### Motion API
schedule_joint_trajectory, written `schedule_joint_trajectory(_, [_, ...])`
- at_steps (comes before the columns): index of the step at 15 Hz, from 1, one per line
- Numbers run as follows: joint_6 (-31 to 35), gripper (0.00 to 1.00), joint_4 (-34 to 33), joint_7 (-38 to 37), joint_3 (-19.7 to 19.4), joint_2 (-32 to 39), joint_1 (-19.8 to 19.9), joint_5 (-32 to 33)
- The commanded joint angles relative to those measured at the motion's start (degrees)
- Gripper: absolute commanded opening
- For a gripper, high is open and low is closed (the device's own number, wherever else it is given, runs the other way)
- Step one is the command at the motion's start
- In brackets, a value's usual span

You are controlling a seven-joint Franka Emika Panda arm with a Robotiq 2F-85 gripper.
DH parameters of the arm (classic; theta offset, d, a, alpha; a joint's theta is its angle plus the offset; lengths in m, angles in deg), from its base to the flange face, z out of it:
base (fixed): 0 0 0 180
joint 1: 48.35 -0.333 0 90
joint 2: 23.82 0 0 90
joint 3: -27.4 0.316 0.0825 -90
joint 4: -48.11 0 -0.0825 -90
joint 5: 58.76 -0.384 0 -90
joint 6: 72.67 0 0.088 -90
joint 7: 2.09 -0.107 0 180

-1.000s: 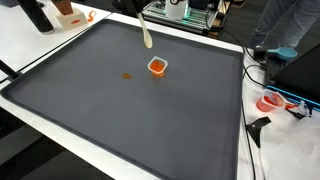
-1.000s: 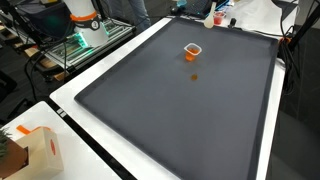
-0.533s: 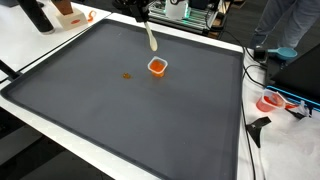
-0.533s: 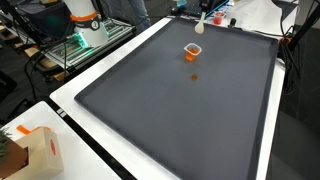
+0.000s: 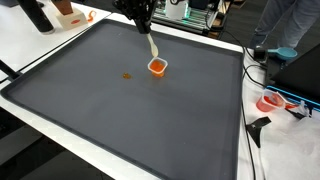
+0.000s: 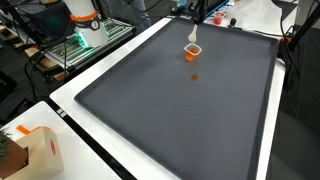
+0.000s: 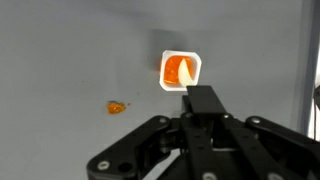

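Observation:
My gripper (image 7: pixel 203 100) is shut on the handle of a cream-coloured spoon (image 5: pixel 151 44). It hangs over the far part of a dark grey mat (image 5: pixel 130 110). The spoon's tip (image 7: pixel 188 72) reaches down to a small white cup (image 7: pixel 180 70) with orange contents, and hangs just above it. The cup shows in both exterior views (image 5: pixel 157 66) (image 6: pixel 192 49). A small orange blob (image 7: pixel 116 106) lies on the mat beside the cup, also seen in both exterior views (image 5: pixel 127 76) (image 6: pixel 193 76). The gripper (image 6: pixel 196 10) enters from the top edge.
The mat lies on a white table (image 6: pixel 95 160). A cardboard box (image 6: pixel 30 150) stands on a near table corner. Orange and white items (image 5: pixel 68 14) sit at a far corner. A person (image 5: pixel 290 30), cables and a red-white object (image 5: pixel 272 101) are beside the table.
The gripper has moved with the spoon down and toward the cup. The spoon's tip, which hung above the mat away from the cup, is now at the cup.

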Motion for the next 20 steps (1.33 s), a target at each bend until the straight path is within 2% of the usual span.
schedule_joint_trajectory(1, [4.49, 0.03, 3.38, -1.27, 0.27, -0.71, 0.18, -0.35])
schedule_joint_trajectory(20, [12.5, 0.03, 6.86, 0.53, 1.57, 2.05, 0.62, -1.93])
